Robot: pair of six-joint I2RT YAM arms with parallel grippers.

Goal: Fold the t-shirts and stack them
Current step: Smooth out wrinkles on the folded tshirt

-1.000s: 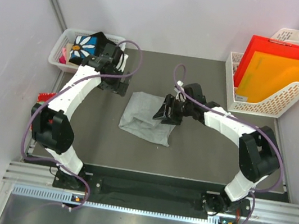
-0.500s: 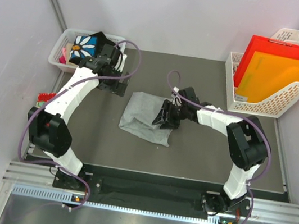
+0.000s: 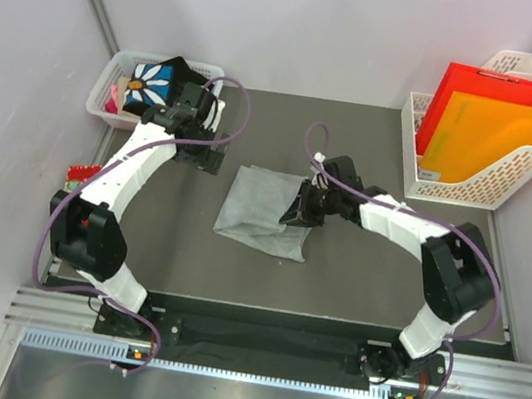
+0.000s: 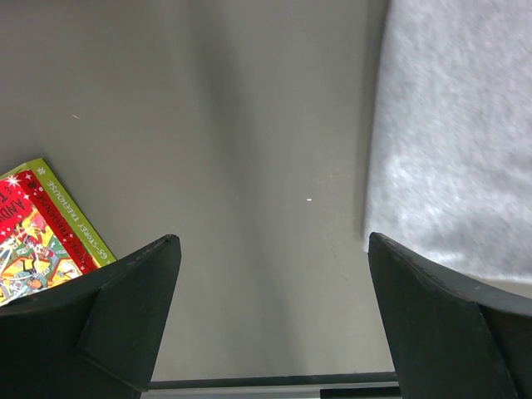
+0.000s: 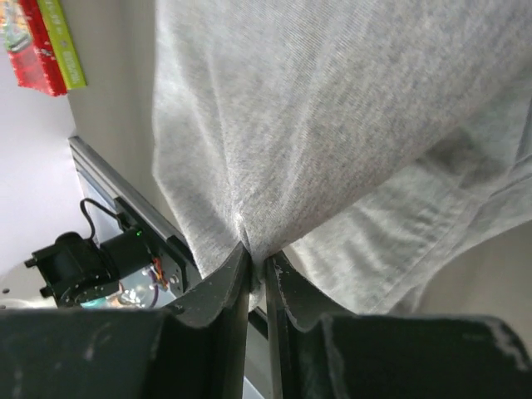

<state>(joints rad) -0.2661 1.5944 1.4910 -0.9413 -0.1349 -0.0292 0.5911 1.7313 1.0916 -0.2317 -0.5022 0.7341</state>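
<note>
My right end effector (image 5: 257,264) pinches a fold of the grey t-shirt (image 3: 259,209), which lies mid-frame on the desk (image 3: 367,266). The cloth looks soft, light and limp, so I judge a hem or corner the surest hold. My left end effector (image 4: 272,243) gapes wide, empty.

1. My right pincer (image 3: 300,211) is down on the right edge of the grey t-shirt (image 3: 259,209), which lies rumpled on the table to its left.
2. My left pincer (image 3: 209,157) hangs just beside the shirt's far left corner, apart from the cloth.
3. Behind and left of that pincer, the black t-shirt (image 3: 158,79) with the daisy lies in a white basket (image 3: 100,97).
4. Well right of my right pincer, farther back, stands a file rack (image 3: 491,185) holding red and orange folders.
5. Left of my left pincer, nearer my bases, lies a red packet (image 3: 81,173).
</note>
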